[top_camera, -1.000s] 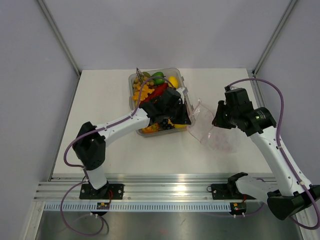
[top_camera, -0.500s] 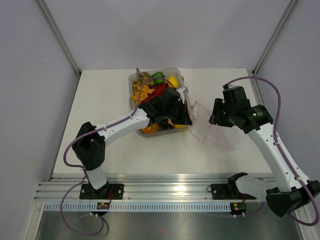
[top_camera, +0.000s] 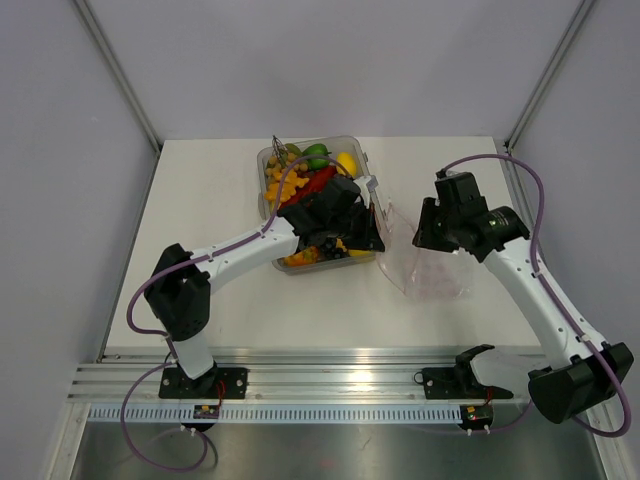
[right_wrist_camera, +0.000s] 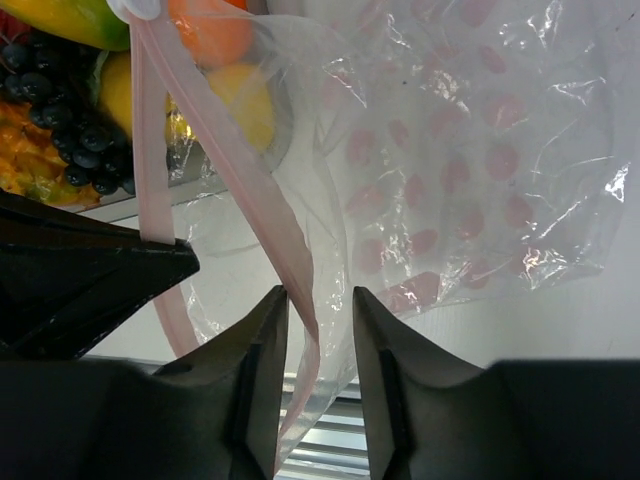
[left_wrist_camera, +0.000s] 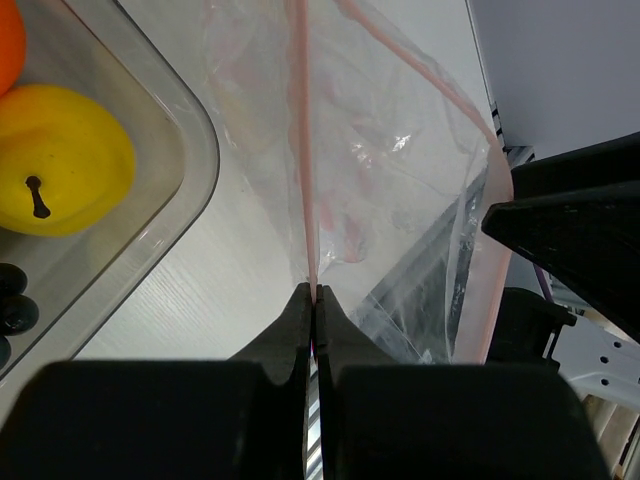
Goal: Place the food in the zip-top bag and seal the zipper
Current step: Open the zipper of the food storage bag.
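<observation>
The zip-top bag [top_camera: 432,270] hangs empty over the worktop [top_camera: 210,200], its mouth held apart on the side facing the clear tray [top_camera: 362,160]. The left end effector [left_wrist_camera: 312,300] is clamped on one zipper [left_wrist_camera: 300,150] strip, which runs straight away from it. The right end effector [right_wrist_camera: 318,300] stands parted around the other strip. Farther back, the tray holds all the food [top_camera: 318,180].

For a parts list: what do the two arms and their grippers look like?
The left arm and right arm have white links, black joints and black bases. A purple cable loops along each. The left gripper and right gripper are plain black wedges.
</observation>
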